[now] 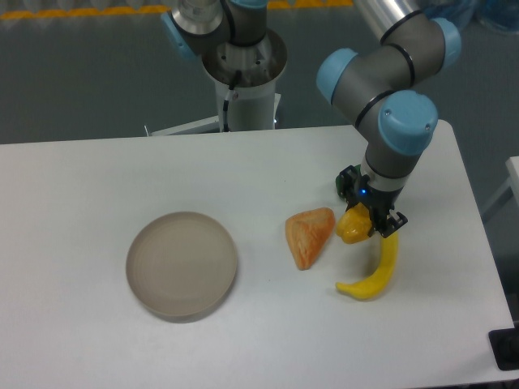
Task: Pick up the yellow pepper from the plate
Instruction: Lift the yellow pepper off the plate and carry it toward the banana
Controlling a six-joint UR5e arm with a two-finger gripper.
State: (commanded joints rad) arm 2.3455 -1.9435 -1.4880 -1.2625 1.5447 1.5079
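Note:
The yellow pepper (pixel 350 226) is small, chunky and yellow-orange. It sits between the fingers of my gripper (pixel 366 224) at the right side of the table, away from the plate. The gripper is shut on it, and I cannot tell whether the pepper touches the table. The plate (pixel 182 263) is a round grey-beige dish at the left centre of the table with nothing on it, well to the left of the gripper.
An orange-pink wedge (pixel 309 236) lies just left of the pepper. A yellow banana (pixel 374 274) lies just below the gripper. Something green (pixel 344 183) shows partly behind the gripper. The table's right edge is close by.

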